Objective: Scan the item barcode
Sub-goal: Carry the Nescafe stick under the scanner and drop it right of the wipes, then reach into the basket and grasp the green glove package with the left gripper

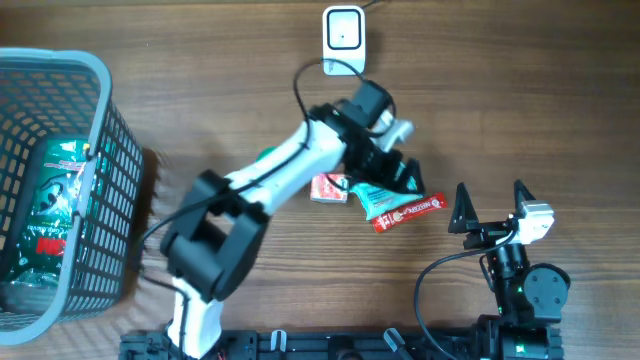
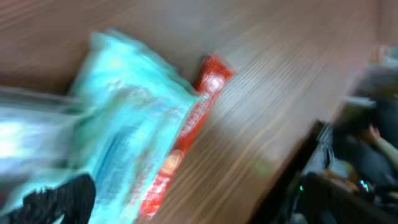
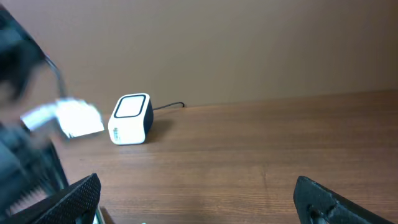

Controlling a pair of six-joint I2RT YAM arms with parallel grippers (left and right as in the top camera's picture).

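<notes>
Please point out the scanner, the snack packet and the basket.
scanner (image 1: 343,30): overhead view, on its white top face.
snack packet (image 1: 378,200): overhead view, on its teal part.
basket (image 1: 60,57): overhead view, on its upper rim.

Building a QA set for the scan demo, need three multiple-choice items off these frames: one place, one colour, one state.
1. Where on the table does the scanner stand?
A) near edge
B) far edge, centre
C) left edge

2. What colour is the strip along the teal packet?
A) red
B) yellow
C) black

3. The right gripper is:
A) shut on the packet
B) shut on the scanner
C) open, empty

Answers: B, it sits at the top middle of the overhead view. A, the red edge shows in the overhead and left wrist views. C, its jaws stand wide apart with nothing between them.
</notes>
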